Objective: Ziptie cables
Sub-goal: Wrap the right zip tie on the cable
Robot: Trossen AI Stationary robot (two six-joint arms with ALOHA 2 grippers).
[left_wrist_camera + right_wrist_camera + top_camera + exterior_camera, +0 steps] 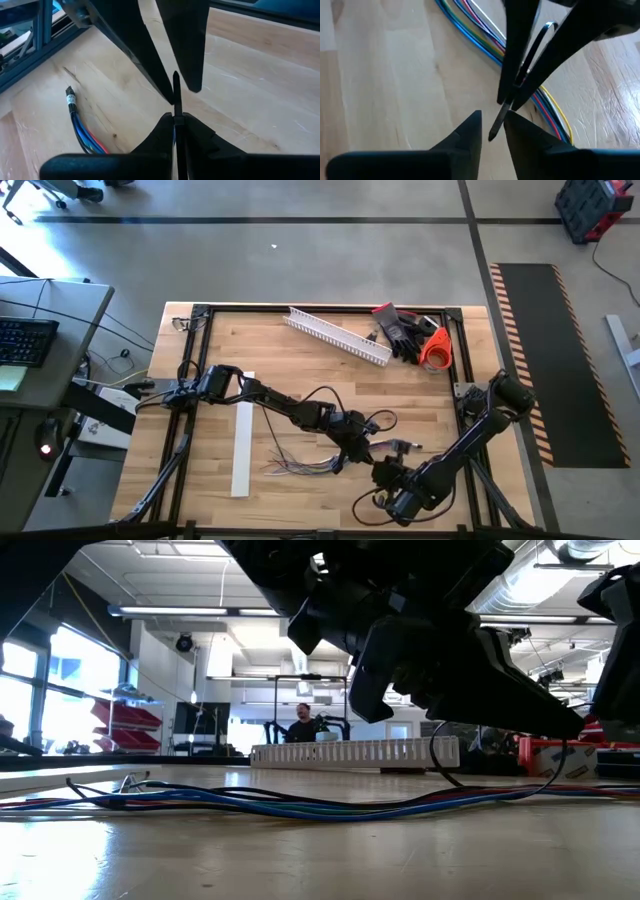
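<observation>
Left gripper (175,120) clenched on thin black ziptie (176,87) above cables (300,466). Right gripper (492,131) slightly parted, straddling ziptie tip (contact unclear).

Robotics lab or workshop, industrial in feel. Wooden desk (300,360) in a black metal frame, standing on bare concrete floor (300,260) with a hazard-striped mat (555,360) off the right edge. Second bench with keyboard (25,340) off the left edge. Across the room: exposed ceiling ducting (590,555), strip lights (180,612), red storage bins (125,725) on racks, large windows (70,690), another black frame rig with a seated person (302,725). Work gloves (405,330) near the far right corner.
</observation>
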